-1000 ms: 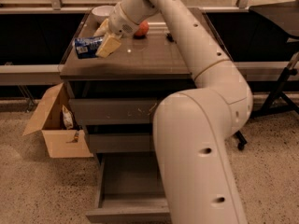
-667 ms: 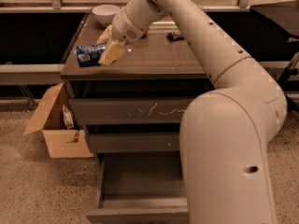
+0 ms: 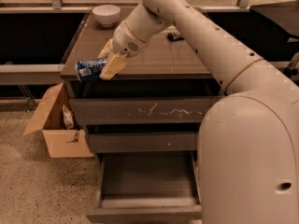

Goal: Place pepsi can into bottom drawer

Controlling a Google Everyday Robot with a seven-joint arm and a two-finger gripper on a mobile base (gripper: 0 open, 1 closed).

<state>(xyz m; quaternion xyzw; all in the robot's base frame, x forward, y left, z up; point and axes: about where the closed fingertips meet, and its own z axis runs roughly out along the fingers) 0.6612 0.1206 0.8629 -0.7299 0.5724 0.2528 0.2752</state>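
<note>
The pepsi can (image 3: 88, 68), blue with white markings, lies on its side in my gripper (image 3: 105, 65) over the front left corner of the cabinet top (image 3: 159, 59). The gripper's yellowish fingers (image 3: 113, 66) are shut on the can. The bottom drawer (image 3: 147, 185) stands pulled open below, a deep empty grey-brown tray. Above it are the plain middle drawer (image 3: 140, 142) and the wide drawer front with white scratches (image 3: 145, 110), both shut.
A white bowl (image 3: 106, 14) stands at the back left of the cabinet top, a dark snack bar (image 3: 174, 35) at the back. An open cardboard box (image 3: 58, 125) sits on the floor left of the cabinet. My arm fills the right foreground.
My gripper has carried the can forward, from over the cabinet top toward its front left corner. The view has not shifted with the arm.
</note>
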